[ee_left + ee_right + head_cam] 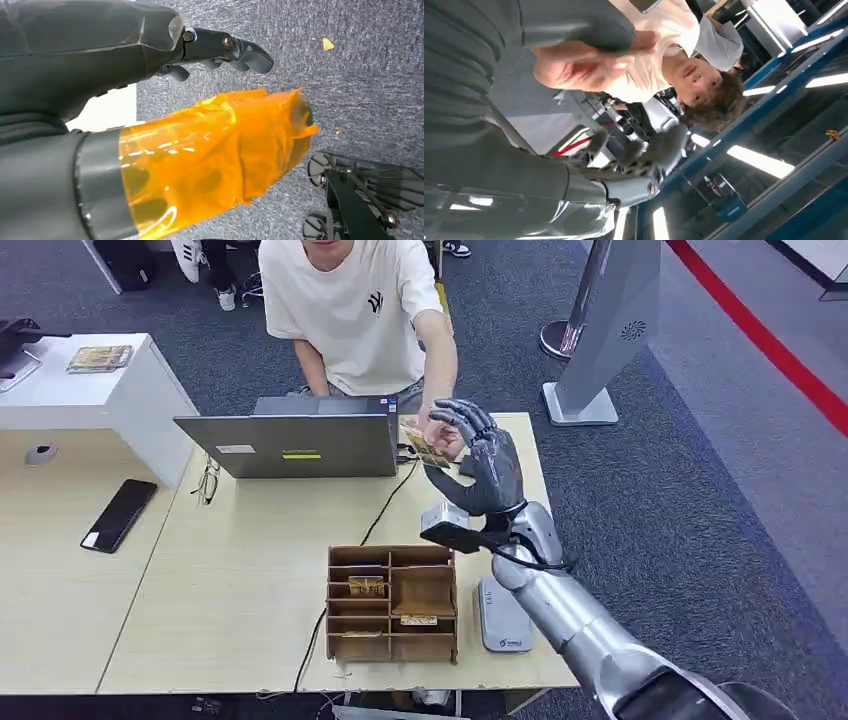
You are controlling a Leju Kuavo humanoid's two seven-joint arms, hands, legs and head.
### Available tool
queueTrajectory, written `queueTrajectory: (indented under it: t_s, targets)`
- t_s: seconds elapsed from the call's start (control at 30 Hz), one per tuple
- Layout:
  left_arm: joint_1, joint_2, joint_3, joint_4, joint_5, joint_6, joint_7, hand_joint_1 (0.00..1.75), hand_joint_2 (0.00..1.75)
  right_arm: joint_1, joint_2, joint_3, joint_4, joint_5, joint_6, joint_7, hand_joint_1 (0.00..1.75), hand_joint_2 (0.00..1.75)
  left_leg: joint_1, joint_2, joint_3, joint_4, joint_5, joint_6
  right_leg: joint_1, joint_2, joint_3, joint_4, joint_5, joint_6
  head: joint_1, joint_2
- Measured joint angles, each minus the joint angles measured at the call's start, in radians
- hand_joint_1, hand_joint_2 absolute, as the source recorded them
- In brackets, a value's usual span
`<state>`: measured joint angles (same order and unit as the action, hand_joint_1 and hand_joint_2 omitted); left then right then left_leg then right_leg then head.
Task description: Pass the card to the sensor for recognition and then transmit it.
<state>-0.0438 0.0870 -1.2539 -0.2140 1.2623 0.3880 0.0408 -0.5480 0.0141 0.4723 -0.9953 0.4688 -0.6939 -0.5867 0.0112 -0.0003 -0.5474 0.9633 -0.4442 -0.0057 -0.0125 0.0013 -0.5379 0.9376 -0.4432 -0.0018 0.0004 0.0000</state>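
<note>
Right hand [487,462] up beside the laptop [290,443], fingers still apart around the card [424,446]; person's hand [440,435] meets it. Thin, stiff, light, probably slippery: take an edge.

Wood, plastic, metal and carpet

Pale smooth wood desk [230,580]; brown wooden organizer [392,602]; matt dark plastic right hand [487,462]; brushed silver metal arm [575,620]; rough grey carpet [700,490].
</note>
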Motion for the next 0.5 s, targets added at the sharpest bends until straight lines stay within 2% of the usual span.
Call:
queueTrajectory:
  t_s: [0.07, 0.17, 0.5]
  targets:
    - [0.0, 0.0, 0.0, 0.0, 0.0, 0.0, 0.0, 0.0, 0.0, 0.0, 0.0, 0.0, 0.0, 0.0, 0.0, 0.0, 1.68, 1.75, 0.0, 0.0, 0.0, 0.0, 0.0, 0.0, 0.0, 0.0, 0.0, 0.0, 0.0, 0.0, 0.0, 0.0]
    - [0.0, 0.0, 0.0, 0.0, 0.0, 0.0, 0.0, 0.0, 0.0, 0.0, 0.003, 0.0, 0.0, 0.0, 0.0, 0.0, 1.75, 1.75, 0.0, 0.0, 0.0, 0.0, 0.0, 0.0, 0.0, 0.0, 0.0, 0.0, 0.0, 0.0, 0.0, 0.0]
    - [0.0, 0.0, 0.0, 0.0, 0.0, 0.0, 0.001, 0.0, 0.0, 0.0, 0.005, 0.0, 0.0, -0.002, 0.0, 0.002, 1.75, 1.75, 0.0, 0.0, 0.0, 0.0, 0.0, 0.0, 0.0, 0.0, 0.0, 0.0, 0.0, 0.0, 0.0, 0.0]
